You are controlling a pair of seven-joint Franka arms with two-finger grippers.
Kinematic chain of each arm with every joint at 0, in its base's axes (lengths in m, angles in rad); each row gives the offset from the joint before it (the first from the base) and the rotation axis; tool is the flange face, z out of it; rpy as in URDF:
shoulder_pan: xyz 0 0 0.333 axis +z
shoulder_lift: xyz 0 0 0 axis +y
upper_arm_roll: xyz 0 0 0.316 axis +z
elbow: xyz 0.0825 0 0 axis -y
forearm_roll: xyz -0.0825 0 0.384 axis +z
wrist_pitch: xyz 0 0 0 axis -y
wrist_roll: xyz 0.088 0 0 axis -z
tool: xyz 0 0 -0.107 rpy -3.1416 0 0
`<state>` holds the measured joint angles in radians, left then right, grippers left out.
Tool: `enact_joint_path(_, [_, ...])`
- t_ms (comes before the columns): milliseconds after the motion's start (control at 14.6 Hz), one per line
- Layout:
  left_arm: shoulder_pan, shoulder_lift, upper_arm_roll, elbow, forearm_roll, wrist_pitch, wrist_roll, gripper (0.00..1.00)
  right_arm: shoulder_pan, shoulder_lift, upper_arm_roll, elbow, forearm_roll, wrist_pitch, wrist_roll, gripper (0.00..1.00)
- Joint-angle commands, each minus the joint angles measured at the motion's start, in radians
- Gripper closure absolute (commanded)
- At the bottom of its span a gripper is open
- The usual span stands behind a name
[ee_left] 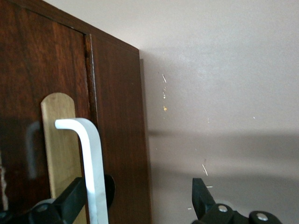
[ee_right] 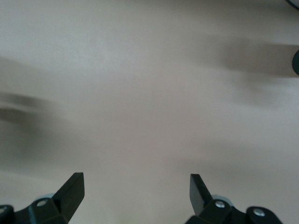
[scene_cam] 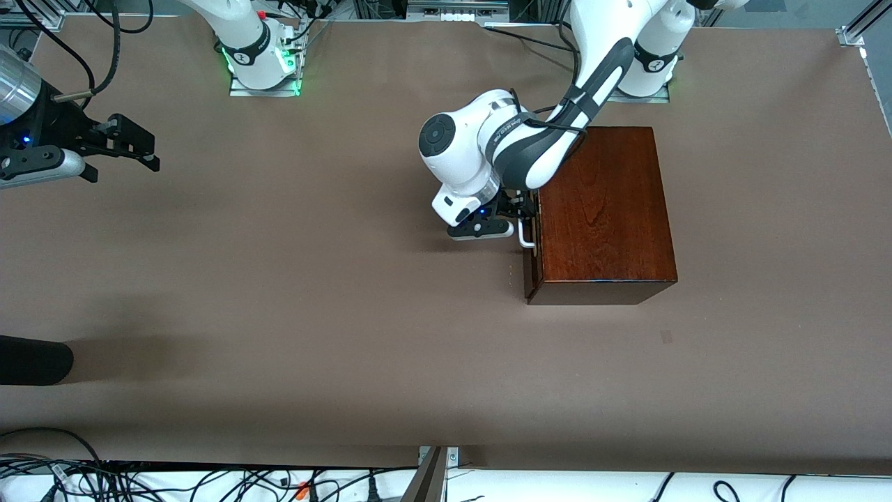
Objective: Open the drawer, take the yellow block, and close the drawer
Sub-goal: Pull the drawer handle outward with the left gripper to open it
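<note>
The glossy mahogany box stands on the table toward the left arm's end. Its drawer faces the right arm's end and looks pushed in, its front level with the box frame. My left gripper is at the white U-shaped handle, open. In the left wrist view the handle stands between the fingers, close against one fingertip, while the other is well apart. The yellow block is hidden. My right gripper waits open and empty over bare table at the right arm's end.
A dark rounded object pokes in at the table's edge at the right arm's end, nearer the camera. Cables and a metal post line the near edge. Brown tabletop spreads in front of the drawer.
</note>
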<state>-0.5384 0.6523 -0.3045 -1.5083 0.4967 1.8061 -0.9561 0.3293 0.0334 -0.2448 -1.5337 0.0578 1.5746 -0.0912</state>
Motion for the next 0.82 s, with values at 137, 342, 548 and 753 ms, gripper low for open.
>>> enact_joint_path(137, [0.001,0.010,-0.005,-0.001,0.031,0.033,-0.018,0.00,-0.006,-0.001,-0.001,0.003,0.016,-0.011,-0.007,0.00])
enact_joint_path(342, [0.001,0.012,-0.007,-0.001,0.017,0.058,-0.021,0.00,-0.006,-0.001,-0.001,0.003,0.016,-0.011,-0.007,0.00])
enact_joint_path(548, [-0.003,0.012,-0.013,0.003,0.014,0.061,-0.026,0.00,-0.006,-0.001,-0.002,0.003,0.016,-0.010,-0.007,0.00])
enact_joint_path(753, [-0.009,0.012,-0.018,0.005,0.000,0.082,-0.026,0.00,-0.006,-0.001,-0.002,0.003,0.016,-0.010,-0.007,0.00])
